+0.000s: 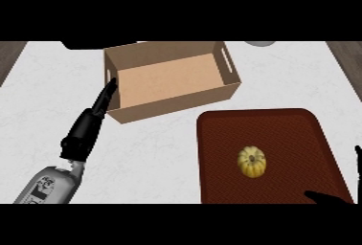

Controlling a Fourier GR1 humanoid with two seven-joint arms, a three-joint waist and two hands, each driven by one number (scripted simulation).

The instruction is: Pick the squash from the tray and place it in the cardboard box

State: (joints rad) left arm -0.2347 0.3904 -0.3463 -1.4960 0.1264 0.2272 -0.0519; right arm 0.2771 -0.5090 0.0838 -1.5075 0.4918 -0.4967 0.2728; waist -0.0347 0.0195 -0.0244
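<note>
While writing shows on the left forearm, the squash [252, 161] — small, yellow, ribbed — lies mid-tray [219, 158], right of the bench's middle; left hand [90, 125] straight-fingered beside the cardboard box [172, 102], holding nothing.

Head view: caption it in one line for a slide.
Squash lies on the tray; left hand extends beside the cardboard box.

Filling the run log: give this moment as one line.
squash: on tray, untouched | cardboard box: holds nothing | left hand: open beside box | right hand: at tray's near right corner
</note>
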